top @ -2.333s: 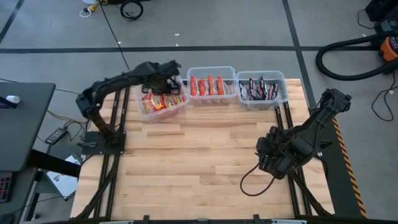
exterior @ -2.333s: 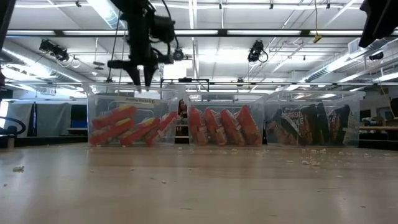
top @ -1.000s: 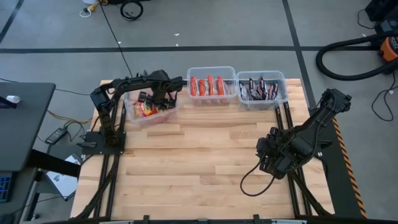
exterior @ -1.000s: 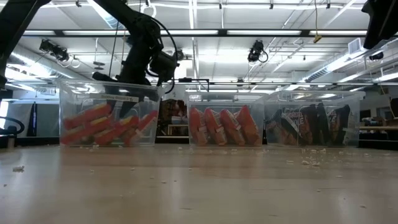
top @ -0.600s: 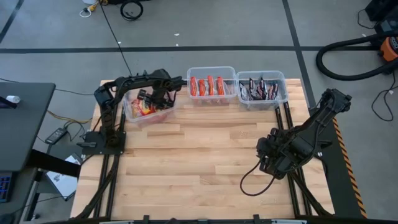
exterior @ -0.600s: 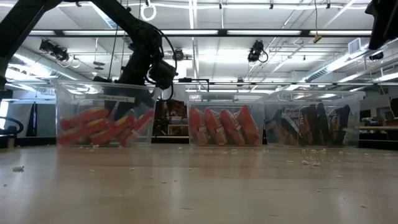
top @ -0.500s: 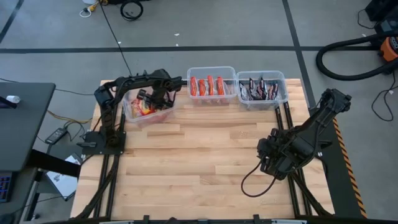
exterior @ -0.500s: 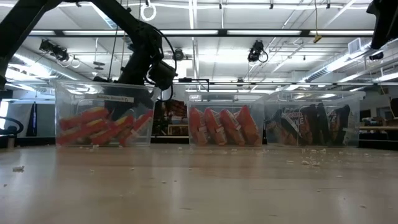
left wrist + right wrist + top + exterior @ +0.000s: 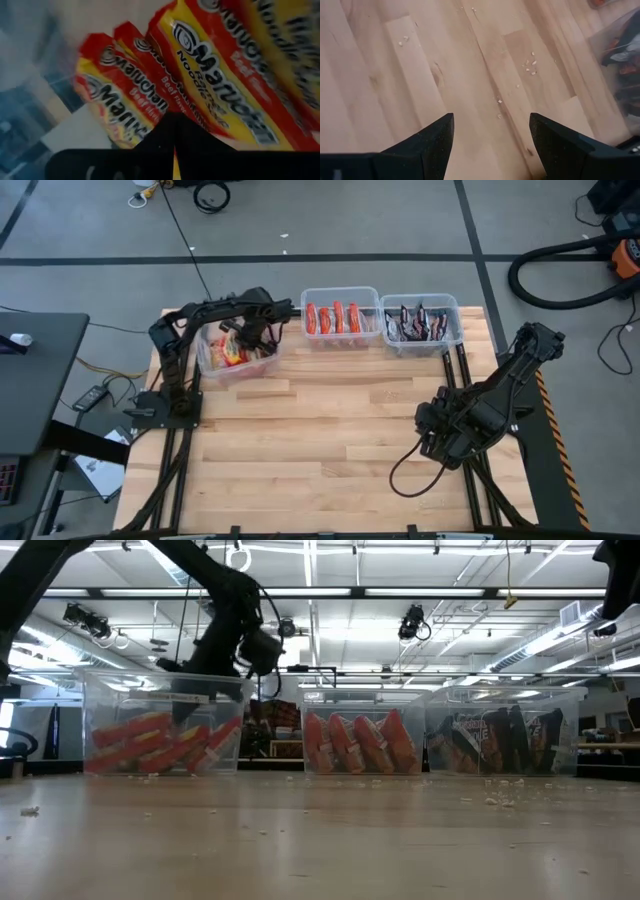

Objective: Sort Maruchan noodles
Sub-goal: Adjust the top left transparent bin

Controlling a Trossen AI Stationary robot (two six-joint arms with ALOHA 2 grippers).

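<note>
Left gripper (image 9: 174,150), fingers pressed together, sits inside the left bin (image 9: 215,368), orange-yellow noodle packets (image 9: 200,95) just ahead.

You're in a robotics lab or workshop hall. In the low view, long strip lights (image 9: 310,592) run under a high open ceiling, with cameras on overhead rails (image 9: 412,622). From above, the wooden worktop (image 9: 320,440) sits on a grey concrete floor (image 9: 100,240) marked with dark lines, cables trailing upper left and a shop vacuum's hose (image 9: 560,275) coiled at upper right.
</note>
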